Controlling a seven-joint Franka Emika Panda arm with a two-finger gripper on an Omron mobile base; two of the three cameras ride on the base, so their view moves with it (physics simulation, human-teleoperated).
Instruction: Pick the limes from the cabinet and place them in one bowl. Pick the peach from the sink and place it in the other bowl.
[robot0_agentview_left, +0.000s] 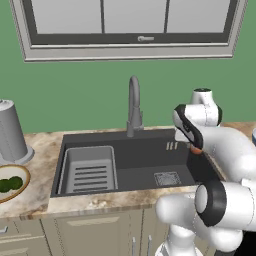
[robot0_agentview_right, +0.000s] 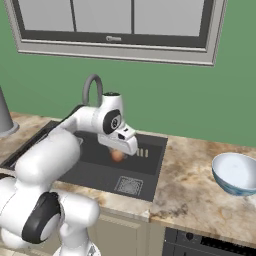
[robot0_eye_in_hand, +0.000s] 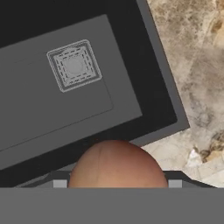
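My gripper (robot0_agentview_right: 118, 154) is shut on the peach (robot0_agentview_right: 117, 156), a small orange-red fruit held above the right part of the dark grey sink (robot0_agentview_right: 100, 172). In the hand view the peach (robot0_eye_in_hand: 117, 164) sits large between the fingertips (robot0_eye_in_hand: 60, 183), near the basin's corner and clear of its square drain (robot0_eye_in_hand: 73, 65). From the left base view a sliver of the peach (robot0_agentview_left: 196, 149) shows under the hand. Two dark green limes (robot0_agentview_left: 10, 184) lie in the shallow tan-rimmed bowl (robot0_agentview_left: 22, 192) at the far left. The pale blue bowl (robot0_agentview_right: 236, 173) stands on the counter to the right of the sink. The cabinet is in view.
A grey gooseneck faucet (robot0_agentview_left: 133, 105) rises behind the sink. A light grey slotted rack (robot0_agentview_left: 90, 169) fills the basin's left part. A grey cylindrical canister (robot0_agentview_left: 10, 131) stands on the counter at the left. Marble counter (robot0_agentview_right: 190, 187) lies between the sink and the blue bowl.
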